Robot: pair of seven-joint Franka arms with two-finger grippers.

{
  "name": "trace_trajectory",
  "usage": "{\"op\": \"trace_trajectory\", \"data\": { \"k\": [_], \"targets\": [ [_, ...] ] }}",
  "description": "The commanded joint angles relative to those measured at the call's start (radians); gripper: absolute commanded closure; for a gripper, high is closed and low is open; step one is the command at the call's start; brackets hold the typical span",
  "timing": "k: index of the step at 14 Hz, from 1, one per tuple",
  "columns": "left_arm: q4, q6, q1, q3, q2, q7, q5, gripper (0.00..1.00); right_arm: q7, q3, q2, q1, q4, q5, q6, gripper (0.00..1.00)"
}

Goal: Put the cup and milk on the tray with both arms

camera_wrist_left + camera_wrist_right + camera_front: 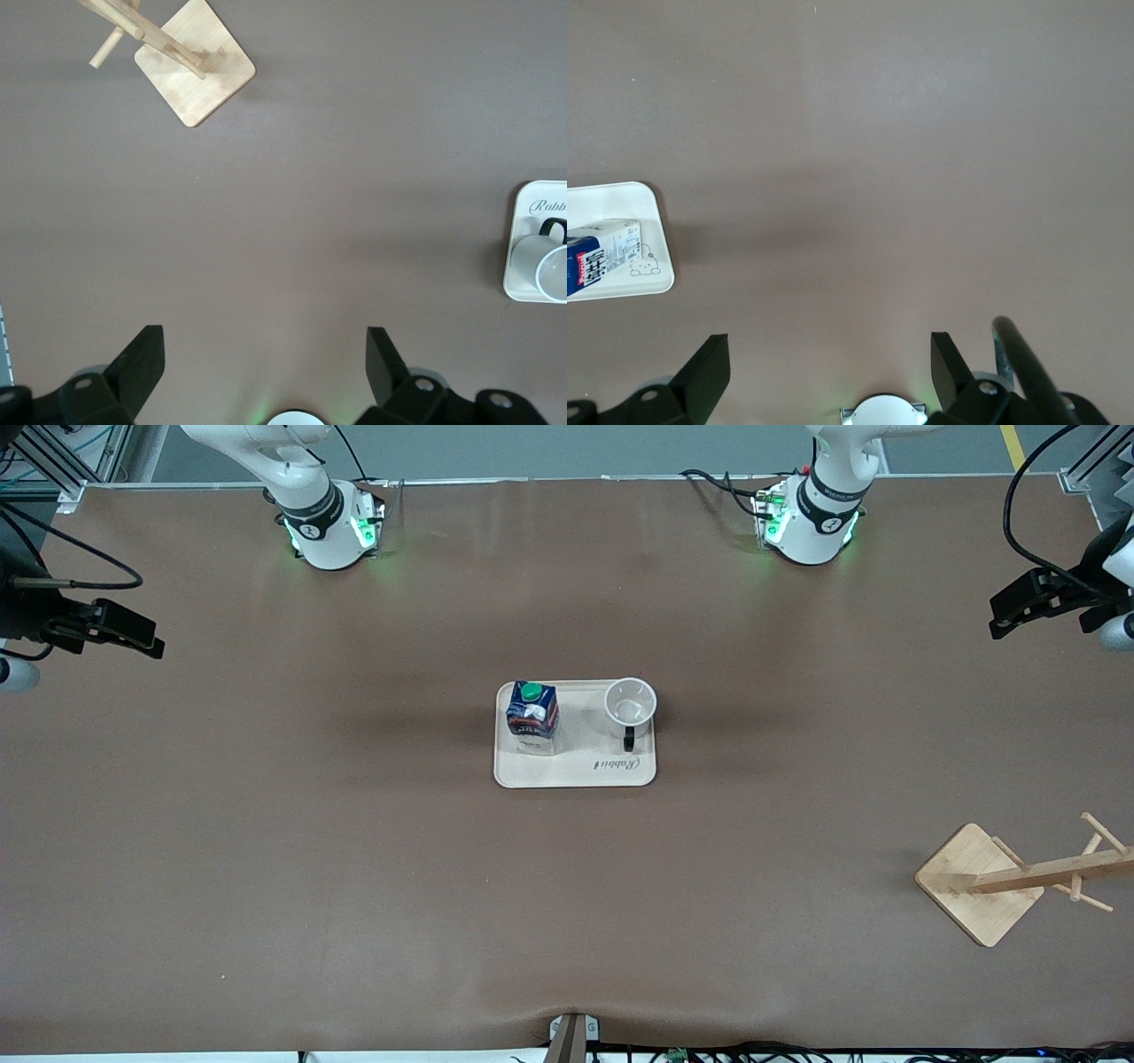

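Two items, milk (532, 717) and empty cup (630, 704), stand on the tray (576, 773); both tools (1019, 607) (124, 635) gape wide.

The left gripper (261, 372) hangs wide open over bare table (337, 221) — cup (542, 266) on the tray (523, 288) at three o'clock, wooden rack (190, 71) at eleven.

We see a dark blue milk (532, 718) carton with green cap, red band and white base, and a white cup (630, 703) with black handle. Both contrast with our cream tray (576, 773), which carries dark script, on the brown table (266, 824).
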Motion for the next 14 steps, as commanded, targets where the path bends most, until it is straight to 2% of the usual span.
{"op": "trace_trajectory", "data": {
  "k": [1,3,7,14],
  "targets": [
    [-0.025,-0.002,0.002,0.000,-0.024,0.011,-0.018,0.00,-0.035,-0.036,-0.107,0.019,-0.117,0.005,0.038,0.00],
    [-0.039,0.001,0.003,-0.026,-0.035,-0.006,-0.042,0.00,-0.043,-0.054,-0.127,0.012,-0.166,0.005,0.060,0.00],
    [-0.149,0.062,0.006,-0.029,-0.097,-0.007,-0.059,0.00,-0.049,-0.054,-0.176,0.012,-0.222,0.001,0.089,0.00],
    [-0.134,0.064,0.006,-0.027,-0.082,-0.007,-0.059,0.00,-0.053,-0.056,-0.163,0.001,-0.223,-0.002,0.104,0.00]
  ]
}}
